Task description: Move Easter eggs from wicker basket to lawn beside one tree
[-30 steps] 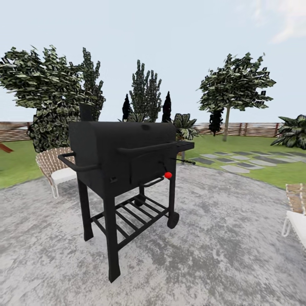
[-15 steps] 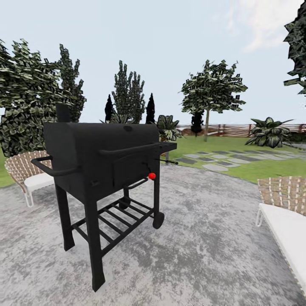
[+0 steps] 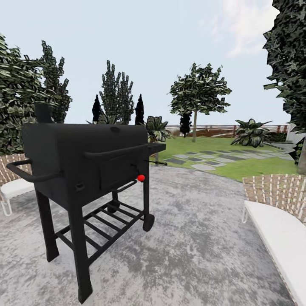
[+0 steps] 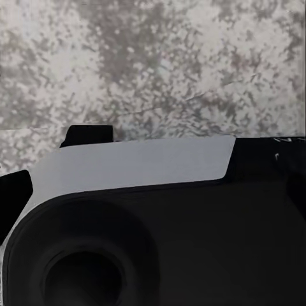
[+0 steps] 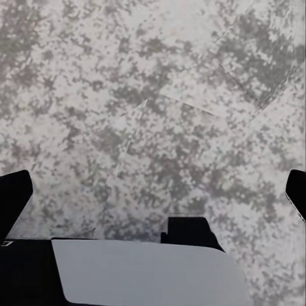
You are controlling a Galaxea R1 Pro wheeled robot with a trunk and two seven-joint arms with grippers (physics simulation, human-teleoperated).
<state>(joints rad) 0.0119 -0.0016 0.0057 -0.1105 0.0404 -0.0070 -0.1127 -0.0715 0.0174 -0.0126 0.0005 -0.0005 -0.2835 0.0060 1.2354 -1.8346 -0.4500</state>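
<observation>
The Easter eggs and the wicker basket are out of view. Beyond a grey patio (image 3: 191,246) lies the lawn (image 3: 259,169), ringed far back by the garden's brown slat fence (image 3: 221,129). A tree (image 3: 194,125) with a slim pale trunk stands at the lawn's far side. Another pale trunk (image 3: 301,159) rises at the right edge. My right gripper (image 5: 153,197) hangs open over the patio, its fingertips (image 5: 13,197) wide apart at the frame's sides. One fingertip (image 4: 13,197) of my left gripper (image 4: 153,197) sits equally far out, above my own grey and black body.
A black barbecue grill (image 3: 85,157) on legs and wheels stands close at the left. Woven chairs with white cushions flank the patio, one at the left (image 3: 12,182) and one at the right (image 3: 276,212). Stepping stones (image 3: 212,159) cross the grass; a broad-leaf plant (image 3: 250,134) grows behind them.
The whole head view has swung to the right: the grill sits further left in the picture, and the right chair and right-edge tree have come further into view. Nothing in the scene itself moved.
</observation>
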